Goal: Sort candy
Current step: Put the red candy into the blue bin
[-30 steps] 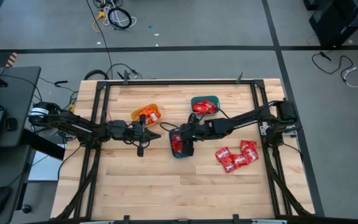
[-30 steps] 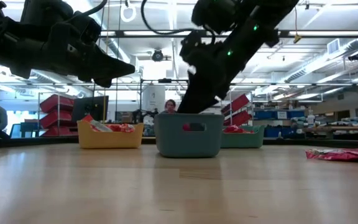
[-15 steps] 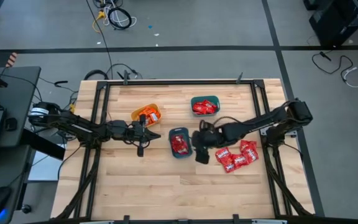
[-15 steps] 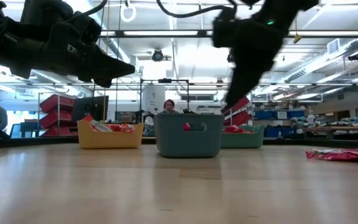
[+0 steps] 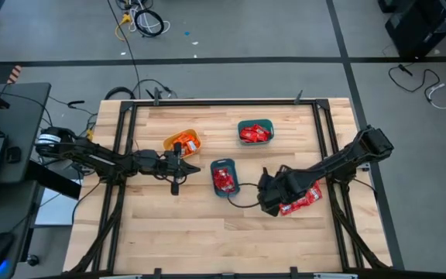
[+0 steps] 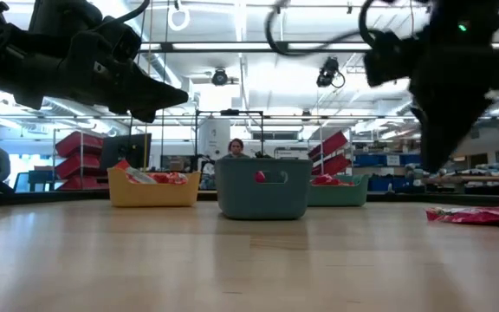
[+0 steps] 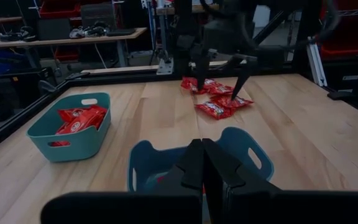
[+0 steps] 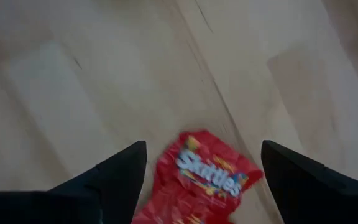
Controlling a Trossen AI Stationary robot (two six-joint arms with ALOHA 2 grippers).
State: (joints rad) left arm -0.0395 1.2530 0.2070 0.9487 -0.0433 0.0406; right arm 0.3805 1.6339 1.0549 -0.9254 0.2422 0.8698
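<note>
Since a second ago, my right arm has swung away from the middle teal bin and now hangs its right gripper over the left edge of the loose candy pile on the right side of the bench. Its jaws are spread wide and hold nothing. From the right wrist view, one red Skittles packet lies flat on the wood directly between the two open fingers, below them and not touched by either. From the left wrist view, the same gripper hovers just above the pile, fingertips pointing down at it.

My left arm waits on the left half of the bench, its left gripper pressed shut and empty, pointing toward the middle teal bin, which sits just beyond its tip. That bin holds red candy. A second teal bin farther back also holds red packets, and a yellow bin beside the left arm holds orange-and-white and red sweets. From the low view, the three bins stand in a row, yellow, teal, teal, with the loose pile lying flat at the far right.
</note>
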